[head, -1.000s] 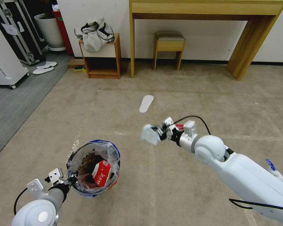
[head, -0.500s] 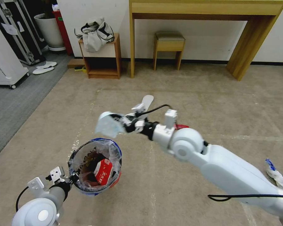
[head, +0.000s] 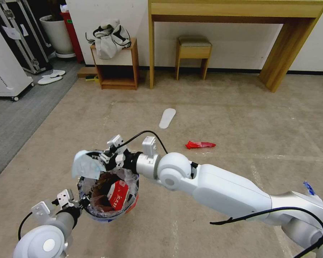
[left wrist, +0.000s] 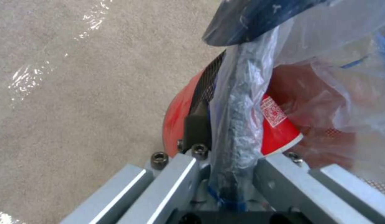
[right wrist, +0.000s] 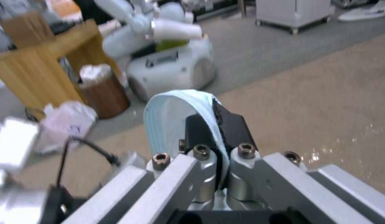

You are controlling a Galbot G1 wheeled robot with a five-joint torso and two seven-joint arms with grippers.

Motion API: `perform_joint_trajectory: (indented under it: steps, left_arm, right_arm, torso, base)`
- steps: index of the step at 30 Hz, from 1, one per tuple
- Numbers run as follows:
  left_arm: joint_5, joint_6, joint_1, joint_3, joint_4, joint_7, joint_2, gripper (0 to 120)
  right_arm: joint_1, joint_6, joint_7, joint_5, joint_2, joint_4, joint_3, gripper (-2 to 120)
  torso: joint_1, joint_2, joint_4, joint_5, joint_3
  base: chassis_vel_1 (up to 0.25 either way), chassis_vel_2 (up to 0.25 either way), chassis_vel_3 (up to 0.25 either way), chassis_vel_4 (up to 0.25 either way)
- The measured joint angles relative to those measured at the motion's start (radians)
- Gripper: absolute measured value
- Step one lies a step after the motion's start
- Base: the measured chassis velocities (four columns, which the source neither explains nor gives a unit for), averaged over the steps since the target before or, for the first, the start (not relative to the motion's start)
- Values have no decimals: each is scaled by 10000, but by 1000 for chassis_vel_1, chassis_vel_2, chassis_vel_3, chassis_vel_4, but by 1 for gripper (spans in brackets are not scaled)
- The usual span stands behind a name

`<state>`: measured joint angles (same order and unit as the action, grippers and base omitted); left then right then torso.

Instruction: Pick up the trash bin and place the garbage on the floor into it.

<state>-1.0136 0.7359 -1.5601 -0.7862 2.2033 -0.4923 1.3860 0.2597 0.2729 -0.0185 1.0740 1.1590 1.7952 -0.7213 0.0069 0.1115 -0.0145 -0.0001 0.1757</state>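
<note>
We see the right gripper [head: 103,160] reaching across the body, its fingers pressed together on a pale blue face mask [head: 85,165] that hangs just above the far left edge of the trash bin [head: 109,191]. In the right wrist view the face mask [right wrist: 176,115] curls up out of the closed black fingertips [right wrist: 231,124].

Below and nearer to us, the left gripper [head: 80,204] is clamped on the near rim of the trash bin, and the bin looks lifted clear of the floor [head: 222,118]. The left wrist view shows the bag-covered rim [left wrist: 238,124] running straight between that gripper's two sides, with the red wall of the bin on the left of it.

Inside the bin, just under the right gripper, lies a red-white carton [head: 117,195] among darker litter.

Beyond the right gripper, toward the robot's right, a red wrapper [head: 199,144] lies on the floor. Farther off still lies a white shoe insole [head: 167,118]. Beside the right arm's elbow, a scrap of white and blue litter [head: 308,189] rests on the floor.
</note>
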Motion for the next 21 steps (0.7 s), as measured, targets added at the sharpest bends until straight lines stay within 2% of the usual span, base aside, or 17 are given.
perform_joint_trajectory:
  steps: [21]
  left_arm:
    - [-15,-1,-5,-4,94,0,12,0]
  right_arm:
    - [-186,645,277,-716,-189,-623,-1020,0]
  torso:
    - [0,-1,2,1,-1]
  base:
    - [0,0,0,0]
